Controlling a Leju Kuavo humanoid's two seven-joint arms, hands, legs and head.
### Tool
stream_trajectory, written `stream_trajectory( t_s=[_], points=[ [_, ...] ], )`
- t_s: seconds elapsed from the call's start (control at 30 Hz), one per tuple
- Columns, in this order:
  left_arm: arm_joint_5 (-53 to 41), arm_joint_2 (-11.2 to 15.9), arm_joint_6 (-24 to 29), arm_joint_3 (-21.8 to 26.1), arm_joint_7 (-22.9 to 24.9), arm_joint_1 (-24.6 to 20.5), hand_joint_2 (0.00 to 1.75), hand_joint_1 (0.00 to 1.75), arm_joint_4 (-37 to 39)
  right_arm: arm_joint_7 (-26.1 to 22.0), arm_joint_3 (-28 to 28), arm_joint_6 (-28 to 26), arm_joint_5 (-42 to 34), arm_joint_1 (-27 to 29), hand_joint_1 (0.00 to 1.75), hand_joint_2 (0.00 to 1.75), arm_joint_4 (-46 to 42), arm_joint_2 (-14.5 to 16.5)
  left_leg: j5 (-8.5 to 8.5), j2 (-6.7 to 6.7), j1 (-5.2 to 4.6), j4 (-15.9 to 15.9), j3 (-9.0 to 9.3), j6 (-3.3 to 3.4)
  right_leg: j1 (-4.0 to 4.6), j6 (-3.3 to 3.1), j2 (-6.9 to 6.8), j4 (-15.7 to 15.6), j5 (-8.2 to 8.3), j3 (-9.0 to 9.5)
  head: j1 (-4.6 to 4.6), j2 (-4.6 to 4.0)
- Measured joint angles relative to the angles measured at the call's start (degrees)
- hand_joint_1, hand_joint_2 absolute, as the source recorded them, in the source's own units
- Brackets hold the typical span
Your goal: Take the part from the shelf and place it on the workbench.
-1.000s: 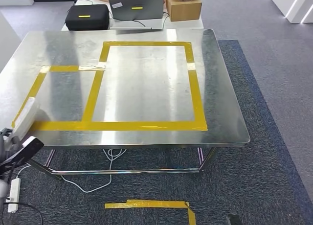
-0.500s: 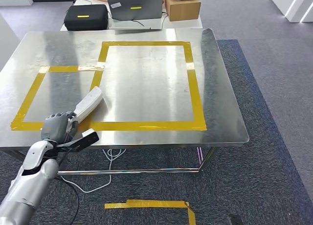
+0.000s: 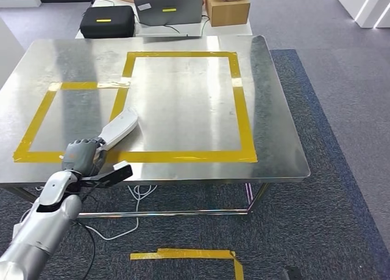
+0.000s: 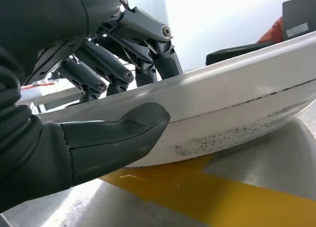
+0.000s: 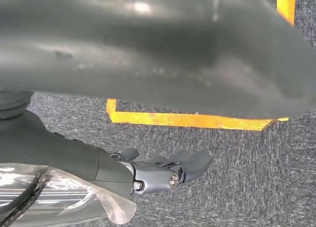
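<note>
The part (image 3: 119,128) is a long, flat white piece, and my left hand (image 3: 83,157) grips its near end. It slants over the front left of the steel workbench (image 3: 276,109), its far tip just inside the large yellow tape square (image 3: 244,109). In the left wrist view the thumb (image 4: 115,138) lies under the part (image 4: 238,103) and the fingers (image 4: 111,64) over it, close above yellow tape. My right hand (image 5: 164,170) hangs over the carpet with its fingers loosely extended and holds nothing.
A second, smaller yellow tape rectangle (image 3: 41,119) marks the bench's left side. Behind the bench stand a black case (image 3: 107,21), a laptop (image 3: 167,6) and a cardboard box (image 3: 227,7). Yellow tape (image 3: 188,254) and white cables (image 3: 124,225) lie on the carpet below.
My left arm has swung in from the left edge, carrying the part rightward over the bench; the part's tip now reaches the large square's left band.
</note>
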Motion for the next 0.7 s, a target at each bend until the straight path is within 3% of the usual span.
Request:
stream_trajectory(
  t_s=[0.4, 0.7],
  points=[
    [0.95, 4.29, 1.89, 3.97, 2.07, 0.01, 1.75, 1.75, 1.24, 0.04, -0.38, 0.03, -0.81, 0.45, 0.0, 0.0, 0.0, 0.0, 0.0, 0.0, 0.03, -0.02, -0.01, 0.0, 0.02, 0.0, -0.01, 0.01, -0.01, -0.01, -0.01, 0.0],
    [-0.34, 4.86, 2.48, 5.26, 3.19, -0.37, 1.75, 1.75, 2.54, 0.02, -0.68, 0.11, -1.11, 0.42, 0.0, 0.0, 0.0, 0.0, 0.0, 0.0, 0.02, -0.02, -0.01, 0.0, 0.01, 0.0, 0.0, 0.01, -0.01, -0.01, -0.01, 0.01]
  ],
)
